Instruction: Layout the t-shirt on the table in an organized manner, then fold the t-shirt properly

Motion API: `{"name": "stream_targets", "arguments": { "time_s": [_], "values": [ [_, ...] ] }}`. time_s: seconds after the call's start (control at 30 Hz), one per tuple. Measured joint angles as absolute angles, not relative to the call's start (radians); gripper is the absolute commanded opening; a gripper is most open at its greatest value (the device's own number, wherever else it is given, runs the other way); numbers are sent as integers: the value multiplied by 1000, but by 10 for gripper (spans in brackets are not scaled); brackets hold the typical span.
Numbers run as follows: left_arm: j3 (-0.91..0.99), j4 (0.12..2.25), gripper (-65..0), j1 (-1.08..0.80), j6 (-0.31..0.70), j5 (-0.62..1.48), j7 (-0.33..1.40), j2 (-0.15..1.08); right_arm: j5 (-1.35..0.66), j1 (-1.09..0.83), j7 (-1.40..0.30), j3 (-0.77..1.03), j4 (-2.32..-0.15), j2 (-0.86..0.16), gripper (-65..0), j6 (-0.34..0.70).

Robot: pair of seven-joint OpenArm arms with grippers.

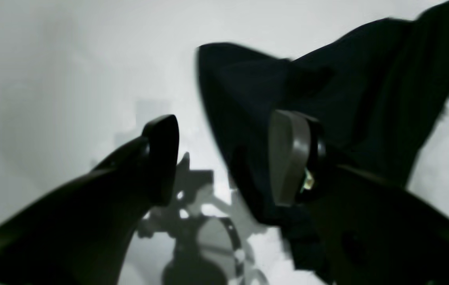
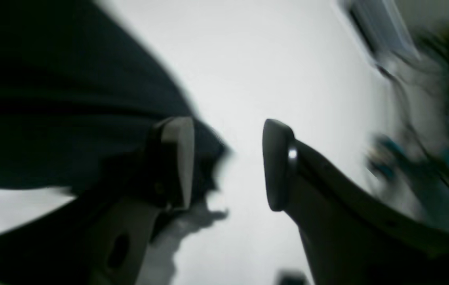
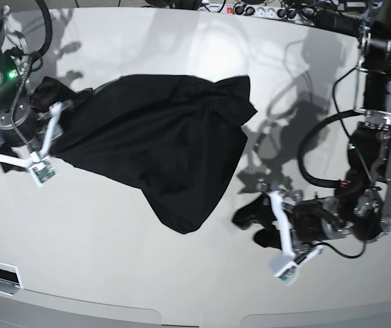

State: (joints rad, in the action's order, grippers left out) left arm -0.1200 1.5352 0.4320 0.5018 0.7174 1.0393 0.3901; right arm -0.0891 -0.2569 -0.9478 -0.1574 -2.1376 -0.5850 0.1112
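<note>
Your t-shirt lay bunched at the table's 11 o'clock, neither spread nor folded (layout pending), left gripper and right gripper both gaping, holding nothing.

The t-shirt is soft, matt black cloth (creased and bunched). The surface is glossy, smooth white, mirroring shadows. Each pincer looks like dark matt plastic with dark grey smooth pads.
</note>
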Motion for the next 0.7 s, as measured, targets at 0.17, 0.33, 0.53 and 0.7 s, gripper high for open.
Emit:
{"name": "stream_targets", "arguments": {
  "time_s": [0.17, 0.33, 0.53, 0.7],
  "values": [
    [-84, 1535, -284, 427, 493, 717, 1037, 459, -449, -259, -916, -161, -2187, -535, -350, 425],
    [-84, 1535, -284, 415, 490, 717, 1028, 494, -532, -265, -936, -302, -2186, -452, -350, 536],
    [-84, 1534, -284, 413, 490, 712, 1027, 495, -287, -259, -904, -583, -2101, -336, -350, 449],
    [-84, 1534, -284, 413, 490, 709, 1028, 495, -79, -220, -867, -680, -1935, -273, -350, 317]
  ]
}}
